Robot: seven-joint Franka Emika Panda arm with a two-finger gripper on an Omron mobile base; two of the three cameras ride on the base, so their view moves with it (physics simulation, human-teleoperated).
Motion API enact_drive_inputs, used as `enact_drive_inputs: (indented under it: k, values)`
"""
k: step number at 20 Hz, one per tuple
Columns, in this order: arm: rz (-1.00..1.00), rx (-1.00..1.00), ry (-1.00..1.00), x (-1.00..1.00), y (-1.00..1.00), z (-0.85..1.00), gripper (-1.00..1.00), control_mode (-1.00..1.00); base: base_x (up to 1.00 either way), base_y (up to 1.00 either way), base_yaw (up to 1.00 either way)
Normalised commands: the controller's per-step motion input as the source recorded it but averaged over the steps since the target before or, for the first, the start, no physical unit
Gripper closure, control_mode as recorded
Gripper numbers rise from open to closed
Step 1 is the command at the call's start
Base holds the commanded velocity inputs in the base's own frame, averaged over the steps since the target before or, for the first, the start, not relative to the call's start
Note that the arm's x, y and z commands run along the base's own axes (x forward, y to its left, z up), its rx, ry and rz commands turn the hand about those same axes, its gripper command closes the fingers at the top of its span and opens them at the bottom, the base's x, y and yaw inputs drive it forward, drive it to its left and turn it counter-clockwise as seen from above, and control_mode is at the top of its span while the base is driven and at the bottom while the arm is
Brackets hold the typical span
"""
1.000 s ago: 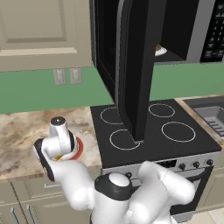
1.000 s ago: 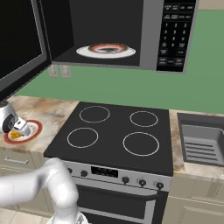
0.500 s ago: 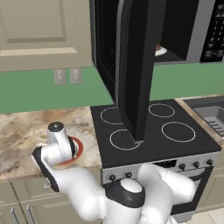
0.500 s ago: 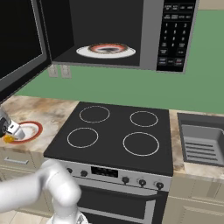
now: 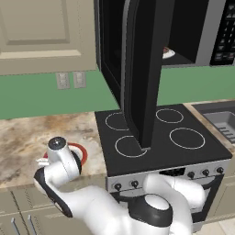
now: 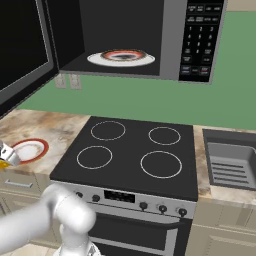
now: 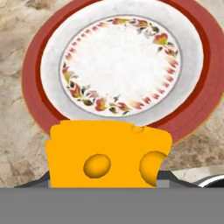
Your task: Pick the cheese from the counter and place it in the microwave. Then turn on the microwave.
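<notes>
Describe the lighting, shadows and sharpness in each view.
Left base view: flat, even rendered light, the open microwave door a dark slab. Right base view: sharp throughout, the microwave cavity shaded around its plate. Hand view: the cheese is crisp and evenly lit, with no blur on the red-rimmed plate.

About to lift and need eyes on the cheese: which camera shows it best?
The hand view: the cheese sits large and unobstructed in front of the red-rimmed plate. The right base view catches an orange sliver at the left edge. In the left base view the arm covers that spot.
</notes>
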Motion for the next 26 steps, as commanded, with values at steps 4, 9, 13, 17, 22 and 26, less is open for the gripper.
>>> enact_drive_inputs:
  k: [4,9,13,17,22,26]
  values:
    - [0.0,0.0,-0.07,-0.54,0.0,0.06,1.0,-1.0,0.0,0.0,0.0]
    - [0.0,0.0,-0.08,-0.55,0.0,0.06,1.0,-1.0,0.0,0.0,0.0]
    - [0.0,0.0,-0.09,-0.56,0.0,0.06,1.0,-1.0,0.0,0.0,0.0]
    - [0.0,0.0,-0.08,-0.55,-0.02,0.08,1.0,-1.0,0.0,0.0,0.0]
    - [0.0,0.0,-0.04,-0.48,-0.06,0.12,1.0,-1.0,0.0,0.0,0.0]
    - [-0.03,0.0,0.0,-0.36,-0.12,0.21,1.0,-1.0,0.0,0.0,0.0]
